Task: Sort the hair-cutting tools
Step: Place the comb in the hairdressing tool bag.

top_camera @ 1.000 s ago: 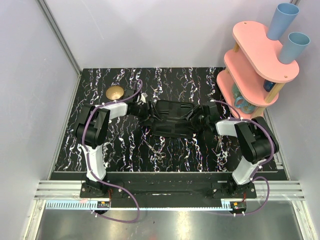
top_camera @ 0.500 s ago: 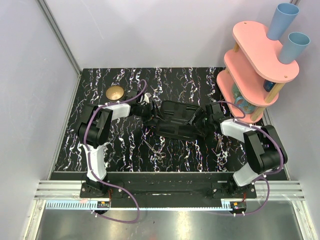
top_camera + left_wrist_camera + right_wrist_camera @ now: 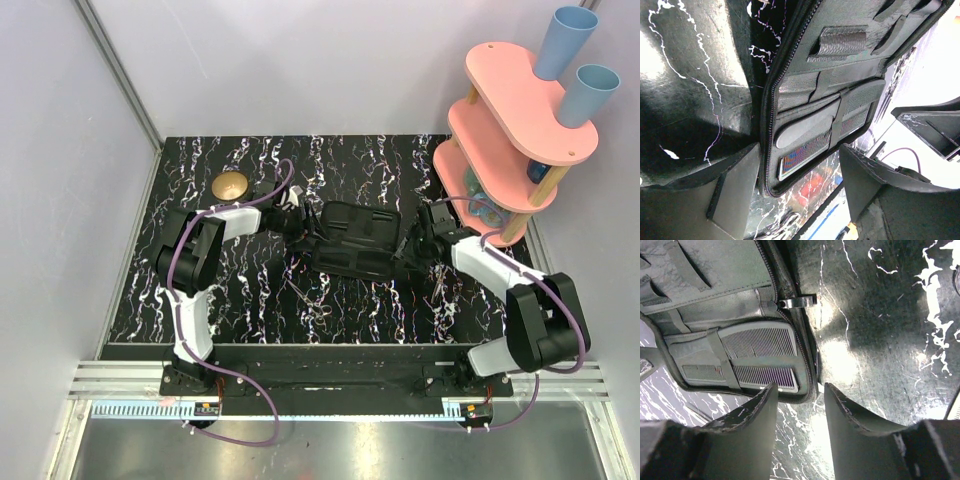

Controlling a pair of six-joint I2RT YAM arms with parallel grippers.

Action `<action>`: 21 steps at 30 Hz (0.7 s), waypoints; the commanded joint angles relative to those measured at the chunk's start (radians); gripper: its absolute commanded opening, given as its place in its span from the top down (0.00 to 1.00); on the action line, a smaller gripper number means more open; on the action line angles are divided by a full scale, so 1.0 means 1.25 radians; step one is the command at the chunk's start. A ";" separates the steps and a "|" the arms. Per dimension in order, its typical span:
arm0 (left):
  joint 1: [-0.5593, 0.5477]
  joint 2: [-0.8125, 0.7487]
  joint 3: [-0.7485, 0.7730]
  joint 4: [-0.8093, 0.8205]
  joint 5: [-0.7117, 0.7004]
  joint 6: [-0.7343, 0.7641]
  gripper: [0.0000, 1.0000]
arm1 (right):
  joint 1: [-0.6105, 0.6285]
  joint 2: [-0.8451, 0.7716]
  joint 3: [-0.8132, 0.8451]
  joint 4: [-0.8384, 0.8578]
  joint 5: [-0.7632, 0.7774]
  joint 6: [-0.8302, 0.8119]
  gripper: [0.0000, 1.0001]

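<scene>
The black case (image 3: 355, 240) lies open in the middle of the table, pockets and combs facing up. My left gripper (image 3: 300, 228) is at its left end, open, its fingers either side of a case corner (image 3: 790, 165) without pinching it. At the right end my right gripper (image 3: 410, 246) is open, the zipped corner (image 3: 805, 385) just at its fingertips (image 3: 771, 390). One pair of slim scissors (image 3: 307, 298) lies on the table in front of the case, another pair (image 3: 440, 284) to the right. Looped handles of the scissors (image 3: 785, 220) show faintly below the left fingers.
A small brass bowl (image 3: 231, 184) sits at the back left. A pink tiered shelf (image 3: 505, 125) with blue cups (image 3: 565, 40) stands at the back right, close behind the right arm. The black marbled table (image 3: 200, 300) ends in a metal rail at the front.
The case has shifted slightly to the right and looks narrower. The right arm's elbow has swung out to the right, and its jaws widened, then narrowed. The left gripper has edged right with the case.
</scene>
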 commanded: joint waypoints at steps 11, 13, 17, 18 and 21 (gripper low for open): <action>-0.014 0.053 -0.043 -0.085 -0.160 0.047 0.31 | -0.003 0.149 0.115 0.092 0.042 -0.057 0.74; -0.014 0.053 -0.044 -0.085 -0.160 0.048 0.31 | -0.004 0.156 0.124 0.094 0.044 -0.065 0.76; -0.014 0.056 -0.043 -0.085 -0.159 0.048 0.31 | -0.003 0.176 0.134 0.097 0.040 -0.088 0.77; -0.014 0.056 -0.043 -0.085 -0.159 0.048 0.30 | -0.003 0.187 0.135 0.096 0.037 -0.088 0.77; -0.014 0.057 -0.042 -0.085 -0.159 0.049 0.31 | -0.003 0.206 0.134 0.100 0.027 -0.090 0.78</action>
